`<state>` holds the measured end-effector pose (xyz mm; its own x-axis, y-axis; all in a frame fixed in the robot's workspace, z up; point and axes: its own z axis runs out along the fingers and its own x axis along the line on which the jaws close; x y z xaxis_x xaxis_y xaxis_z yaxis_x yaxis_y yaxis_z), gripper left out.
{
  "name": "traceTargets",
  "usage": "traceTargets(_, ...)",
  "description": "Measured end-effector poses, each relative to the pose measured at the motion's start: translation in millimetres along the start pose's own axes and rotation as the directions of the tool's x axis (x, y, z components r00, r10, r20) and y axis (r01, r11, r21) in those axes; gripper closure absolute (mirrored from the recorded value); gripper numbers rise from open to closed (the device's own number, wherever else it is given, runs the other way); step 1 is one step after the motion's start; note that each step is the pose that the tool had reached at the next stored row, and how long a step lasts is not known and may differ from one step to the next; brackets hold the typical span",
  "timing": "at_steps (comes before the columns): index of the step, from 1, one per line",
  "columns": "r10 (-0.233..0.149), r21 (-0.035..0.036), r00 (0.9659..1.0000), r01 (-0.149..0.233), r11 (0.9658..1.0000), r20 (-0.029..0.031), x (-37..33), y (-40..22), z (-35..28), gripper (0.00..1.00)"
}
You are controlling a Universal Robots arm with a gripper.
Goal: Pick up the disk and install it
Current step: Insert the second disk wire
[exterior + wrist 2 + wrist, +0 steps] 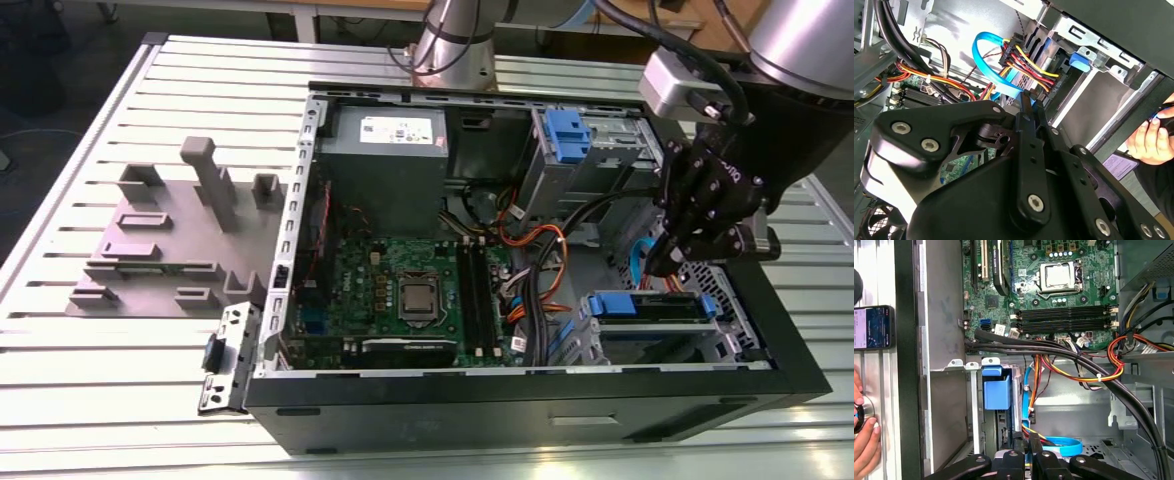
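Exterior view: an open desktop computer case (534,400) lies on a ribbed metal worktop (107,380), its motherboard (400,290) and power supply (384,150) exposed. The black pincer (687,262) hangs inside the case near the exterior view's right wall, above the lower drive bay. In that bay sits the disk (650,307), seen here as a blue plastic carrier with a rail along its edge and a dark slab beneath. In the first wrist view the disk (996,390) stands on edge in the bay, its blue latch block facing the camera and a thin dark body behind it; its label is hard to make out. The pincer (1030,442) has its fingers drawn close together, nothing visibly between them, just beside a light-blue data cable (1064,445). In the second wrist view the narrow fingertips (1026,102) reach toward the cable bundle (1026,65) plugged at the bay. A person's hand (1150,142) rests outside the case.
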<state>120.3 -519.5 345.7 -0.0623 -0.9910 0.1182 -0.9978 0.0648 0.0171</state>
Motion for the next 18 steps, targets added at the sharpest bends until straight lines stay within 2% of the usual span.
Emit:
traceTargets(4, 0.0, 0.0045, 1.0, 0.0, 1.0, 0.0006, 3.8, 2.0, 0.7, 0.84)
traceTargets(10, -0.002, 0.024, 1.0, 0.002, 0.9997, 0.008, 6.8, 6.2, 1.5, 0.84)
traceTargets(18, -0.006, 0.0258, 0.9999, 0.006, 0.9997, 0.0083, 7.0, 6.4, 1.6, 0.84)
